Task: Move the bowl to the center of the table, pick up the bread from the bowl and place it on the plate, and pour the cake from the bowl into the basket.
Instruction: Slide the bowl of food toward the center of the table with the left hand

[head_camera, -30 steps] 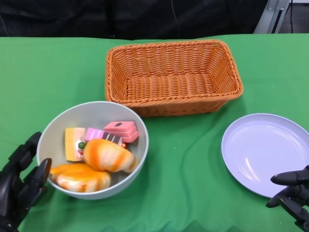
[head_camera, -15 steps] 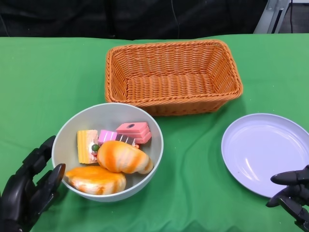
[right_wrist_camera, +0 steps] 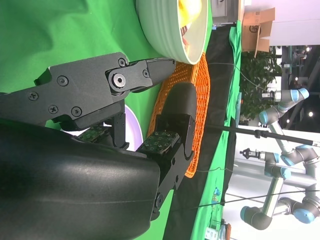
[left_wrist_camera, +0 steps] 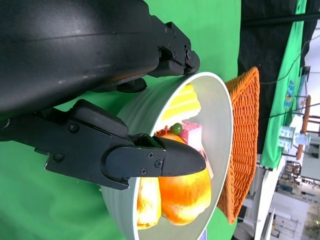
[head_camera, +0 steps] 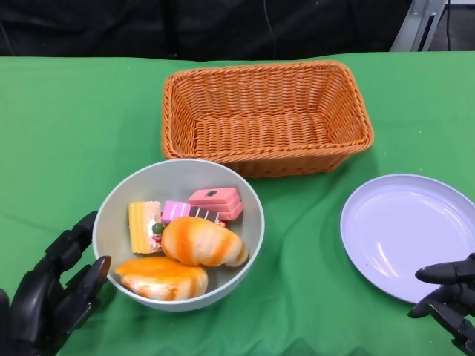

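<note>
Green cloth [head_camera: 82,111] covers the table, with a dark backdrop behind its far edge. On it, a grey bowl [head_camera: 119,215] sits left of centre, just in front of an empty wicker basket [head_camera: 266,117]. Inside the bowl lie two orange-glazed bread rolls, one [head_camera: 202,242] on top toward the middle and one [head_camera: 161,277] against the near rim, beside a yellow cake slice [head_camera: 144,226] and pink cake pieces [head_camera: 215,202] at the far side. The left hand [head_camera: 52,297] presses against the bowl's outer wall on the near left, fingers spread along the rim without wrapping around it; it holds nothing. A lilac plate [head_camera: 408,233] lies bare at the right. The right hand [head_camera: 449,300] hovers above the plate's near edge, fingers loosely apart and holding nothing.
</note>
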Action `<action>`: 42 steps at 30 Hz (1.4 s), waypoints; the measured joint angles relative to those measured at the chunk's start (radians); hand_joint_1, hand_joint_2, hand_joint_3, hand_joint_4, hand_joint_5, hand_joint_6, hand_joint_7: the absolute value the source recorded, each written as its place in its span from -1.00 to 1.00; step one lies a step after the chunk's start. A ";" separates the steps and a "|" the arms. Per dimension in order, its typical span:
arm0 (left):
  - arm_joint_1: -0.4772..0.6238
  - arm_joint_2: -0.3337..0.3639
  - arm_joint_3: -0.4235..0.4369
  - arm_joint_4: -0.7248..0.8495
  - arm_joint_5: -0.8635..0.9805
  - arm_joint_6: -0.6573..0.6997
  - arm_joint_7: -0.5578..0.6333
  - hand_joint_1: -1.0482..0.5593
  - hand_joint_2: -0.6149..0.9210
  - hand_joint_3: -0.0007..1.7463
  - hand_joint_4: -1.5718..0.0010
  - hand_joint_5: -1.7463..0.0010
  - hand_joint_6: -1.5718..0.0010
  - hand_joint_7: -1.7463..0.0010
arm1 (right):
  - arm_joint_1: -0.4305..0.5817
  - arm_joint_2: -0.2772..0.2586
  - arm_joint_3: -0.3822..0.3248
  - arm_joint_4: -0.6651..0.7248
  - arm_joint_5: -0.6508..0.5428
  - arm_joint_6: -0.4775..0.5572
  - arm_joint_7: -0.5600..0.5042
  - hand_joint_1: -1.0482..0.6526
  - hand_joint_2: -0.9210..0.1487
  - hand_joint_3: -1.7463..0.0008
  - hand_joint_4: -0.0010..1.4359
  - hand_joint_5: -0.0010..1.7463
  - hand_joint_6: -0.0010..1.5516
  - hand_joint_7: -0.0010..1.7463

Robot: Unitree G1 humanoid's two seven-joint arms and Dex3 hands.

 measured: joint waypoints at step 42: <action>0.101 -0.025 -0.072 -0.180 0.030 0.031 -0.019 -0.74 1.00 -0.59 0.38 0.99 0.60 1.00 | 0.000 0.002 0.000 0.012 -0.012 -0.020 -0.006 -0.13 -1.00 0.87 -0.03 0.44 -0.15 -0.06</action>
